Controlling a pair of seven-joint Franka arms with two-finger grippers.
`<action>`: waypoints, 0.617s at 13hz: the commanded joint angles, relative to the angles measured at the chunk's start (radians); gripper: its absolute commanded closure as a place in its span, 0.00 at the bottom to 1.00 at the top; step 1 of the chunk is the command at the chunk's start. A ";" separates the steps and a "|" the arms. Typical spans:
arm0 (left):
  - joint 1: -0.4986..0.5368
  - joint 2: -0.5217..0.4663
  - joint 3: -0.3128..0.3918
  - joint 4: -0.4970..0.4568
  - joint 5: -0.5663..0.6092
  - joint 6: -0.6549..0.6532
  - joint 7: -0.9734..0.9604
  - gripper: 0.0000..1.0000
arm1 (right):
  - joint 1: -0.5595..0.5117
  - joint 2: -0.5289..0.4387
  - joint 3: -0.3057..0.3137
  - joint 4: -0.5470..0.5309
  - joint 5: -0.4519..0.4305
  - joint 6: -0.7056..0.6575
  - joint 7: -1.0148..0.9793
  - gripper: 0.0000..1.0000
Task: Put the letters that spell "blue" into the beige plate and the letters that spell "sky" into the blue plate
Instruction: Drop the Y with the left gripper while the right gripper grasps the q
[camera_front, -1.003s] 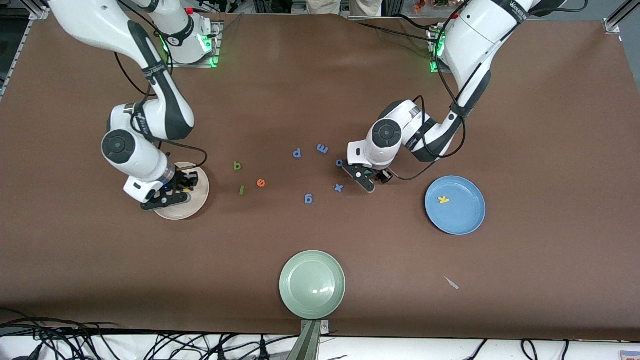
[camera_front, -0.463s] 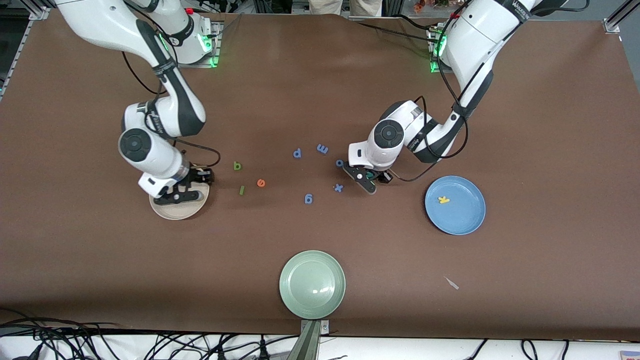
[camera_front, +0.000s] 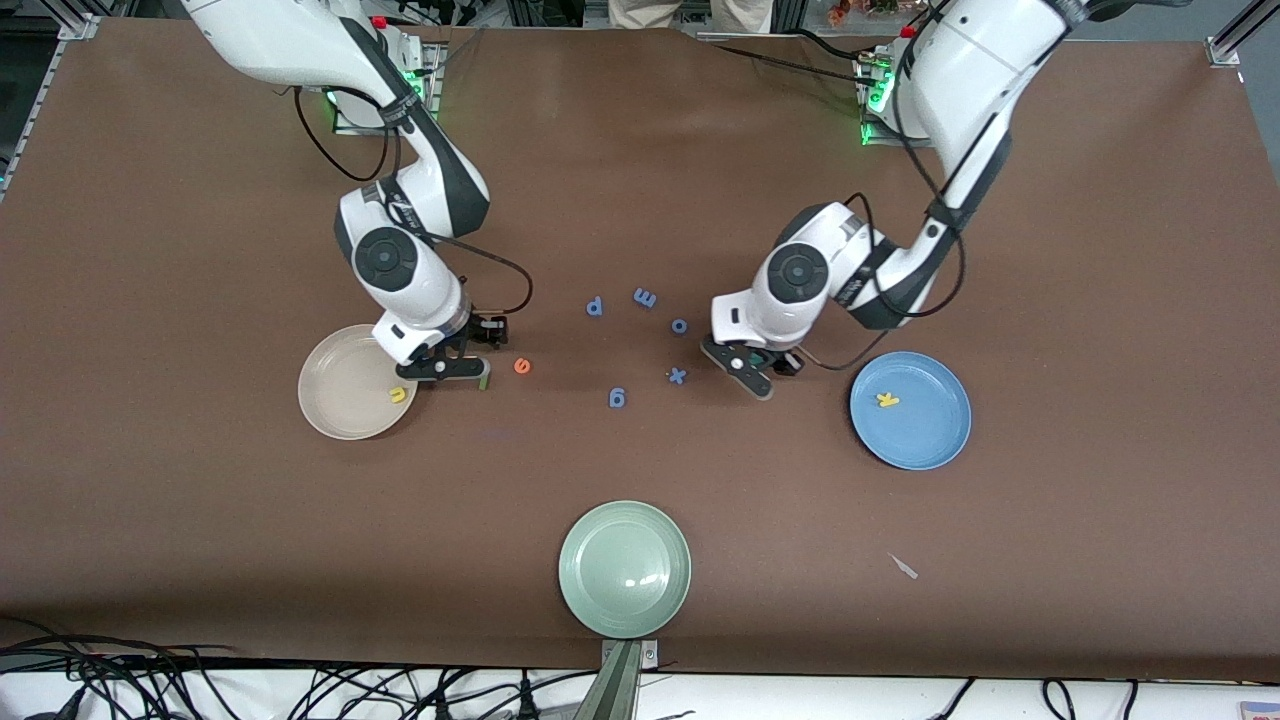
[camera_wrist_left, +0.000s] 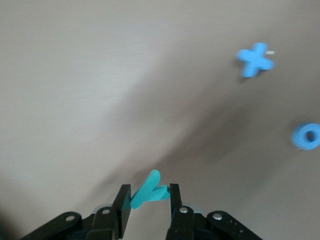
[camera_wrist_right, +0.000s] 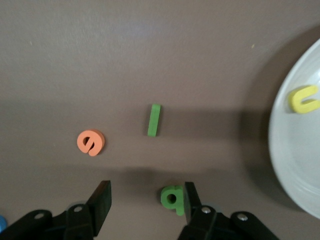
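- The left gripper had its jaws clenched on the teal y – a thin grip, the letter sitting skewed between the pads with one limb poking out ahead of them. We judged it could twist free on the way to the blue plate, where the yellow k already lay.
- A letter falling from those jaws might land among the decoys; the blue x and blue o lay on the table well ahead of the jaws.
- The right gripper hung with its jaws released and nothing in them. The dark green b lay not centred in the gap but close against one finger – closing from there might nudge it aside or pinch only its edge.
- The light green l and orange e lay just ahead of those jaws; a careless descent could knock either away.
- The beige plate sat off to one side of the jaws with the yellow u in it. We thought a low sweep might clip its rim.
- We could not find the yellow s anywhere.
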 joint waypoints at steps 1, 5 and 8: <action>0.089 -0.074 -0.004 -0.018 0.036 -0.074 0.107 0.90 | -0.010 -0.004 0.001 -0.094 -0.037 0.118 0.021 0.33; 0.246 -0.077 -0.006 -0.023 0.038 -0.100 0.360 0.83 | -0.010 -0.009 0.001 -0.148 -0.037 0.171 0.021 0.33; 0.243 -0.093 -0.009 -0.024 0.052 -0.138 0.371 0.00 | -0.012 -0.015 0.001 -0.186 -0.037 0.210 0.025 0.35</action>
